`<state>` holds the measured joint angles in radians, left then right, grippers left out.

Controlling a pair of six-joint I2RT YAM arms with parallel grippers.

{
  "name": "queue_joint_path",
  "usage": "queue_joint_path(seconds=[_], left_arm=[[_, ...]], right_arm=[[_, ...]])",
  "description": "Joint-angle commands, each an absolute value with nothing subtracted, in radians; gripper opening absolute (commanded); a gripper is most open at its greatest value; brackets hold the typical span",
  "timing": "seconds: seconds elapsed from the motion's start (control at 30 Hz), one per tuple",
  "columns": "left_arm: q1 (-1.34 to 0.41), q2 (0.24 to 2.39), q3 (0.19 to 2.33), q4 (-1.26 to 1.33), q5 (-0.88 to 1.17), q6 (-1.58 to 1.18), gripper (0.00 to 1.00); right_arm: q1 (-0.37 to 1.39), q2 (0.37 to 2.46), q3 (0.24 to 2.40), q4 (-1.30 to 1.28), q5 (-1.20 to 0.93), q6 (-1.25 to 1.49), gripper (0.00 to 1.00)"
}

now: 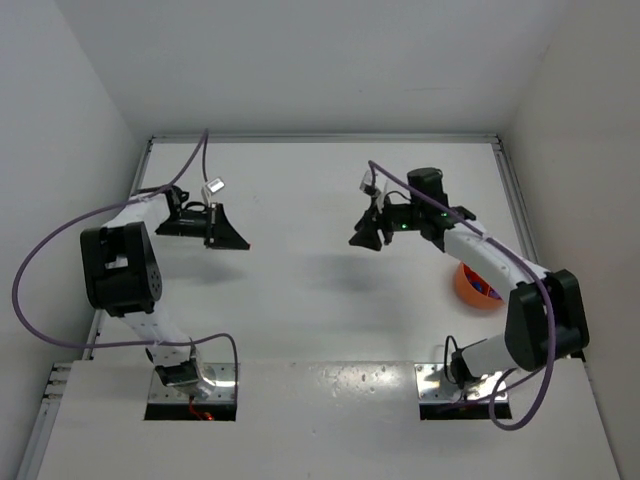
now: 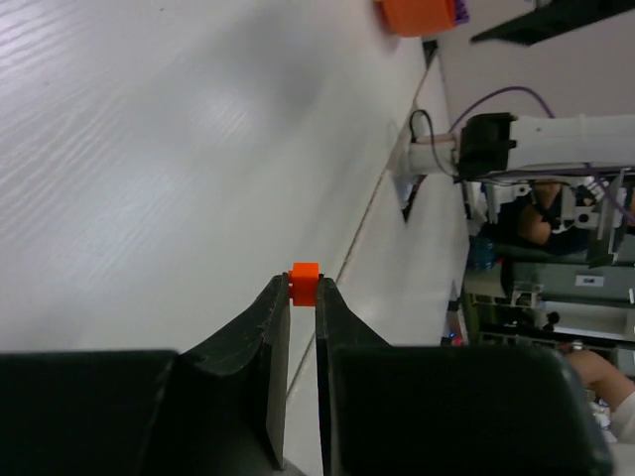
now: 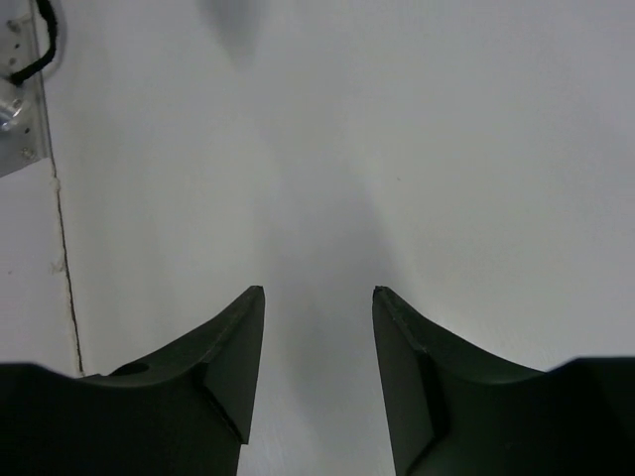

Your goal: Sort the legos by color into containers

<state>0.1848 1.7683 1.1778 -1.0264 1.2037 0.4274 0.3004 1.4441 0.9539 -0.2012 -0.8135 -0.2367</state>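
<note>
Legos seen plainly number one: an orange lego (image 2: 304,280), a small smooth plastic block with square corners, pinched at the very tips of the left gripper (image 2: 302,297). The jaws are closed on its two sides, and its far end pokes out just past them. The fingers (image 2: 273,377) are matte black, broad at the root and curving to thin tips. This gripper points sideways across the bench (image 1: 300,300) toward the right arm.

There is one bowl (image 1: 465,292), round, orange and glossy. It sits on the right side of the bench near the right wall (image 1: 590,120), partly under the right arm's white forearm. Specks of blue and purple (image 1: 488,291) show inside it, too small to count, and its dividers cannot be made out. From the left wrist view it appears cut off at the top edge, with a purple piece at its rim.

The right gripper (image 3: 318,294) hangs over the bench with its jaws parted, the white surface showing through the gap.

The bench is white and matte, with faint streaks like wood grain. A seam (image 3: 64,268) divides it from the near board that carries the two arm bases. Plain white walls close it in on the left, back and right. The two grippers face each other well apart across the middle. Two purple cables (image 1: 40,250) loop out, one from each arm.
</note>
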Motion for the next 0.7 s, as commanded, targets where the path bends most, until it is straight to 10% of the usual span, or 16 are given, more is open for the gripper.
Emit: queue_joint_path(seconds=[0.0,0.67], left_arm=[[0.178,1.713,1.152,-0.996,1.342,0.316,0.00],[0.189,1.448,0.979,-0.779,1.399,0.017,0.00]], right_arm=[[0.399,1.434,0.934,0.017,-0.884,-0.229,0.46],[0.804,1.717,1.085,0.431,-0.628,-0.213,0.45]])
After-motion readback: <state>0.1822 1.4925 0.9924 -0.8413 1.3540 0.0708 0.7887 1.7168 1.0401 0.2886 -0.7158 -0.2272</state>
